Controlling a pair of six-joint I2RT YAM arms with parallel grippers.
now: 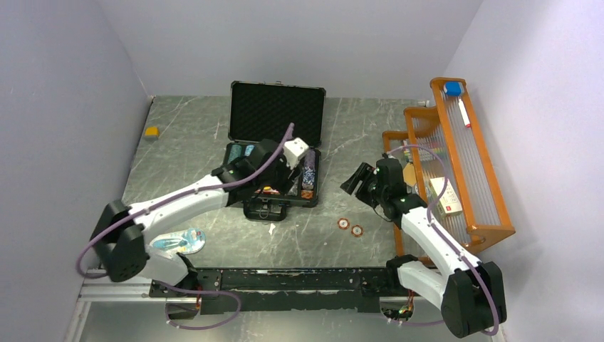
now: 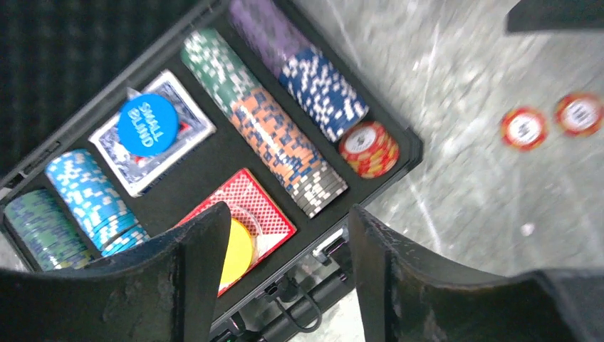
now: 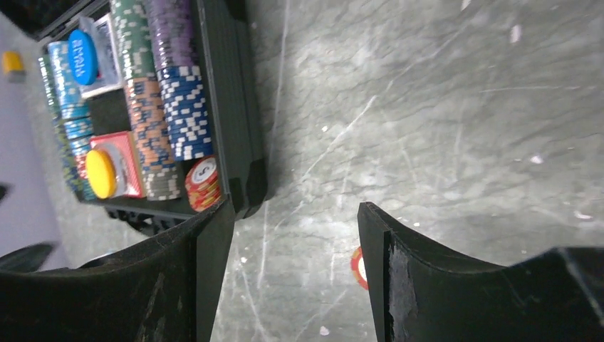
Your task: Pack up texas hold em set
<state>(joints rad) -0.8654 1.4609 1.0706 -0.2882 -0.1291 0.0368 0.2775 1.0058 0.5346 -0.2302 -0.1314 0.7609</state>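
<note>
finding: the briefcase (image 1: 274, 153) sits open at table centre, lid upright at its 12 o'clock edge, chip rows and both decks seated in the foam. a yellow disc (image 2: 235, 253) rests on the red deck (image 2: 267, 206), and a blue disc (image 2: 147, 125) on the blue deck (image 2: 186, 132). two loose red chips (image 1: 350, 227) lie flat on the table (image 1: 192, 142) at about 4 o'clock from the case, just beside each other. step in hand, as judged: collect these and add them to the short red stack (image 2: 368, 148) at the row end. recommendation: take one chip at a time, come straight down with fingers straddling its rim, and close low, since a flat chip offers little edge and may skid. left gripper (image 2: 285, 228) hovers over the case's near edge, arm reaching forward, fingers spread, nothing between them. right gripper (image 3: 293, 214) hangs at 3 o'clock of the case, wrist pitched down, fingers spread and empty, one chip partly visible below it.
</note>
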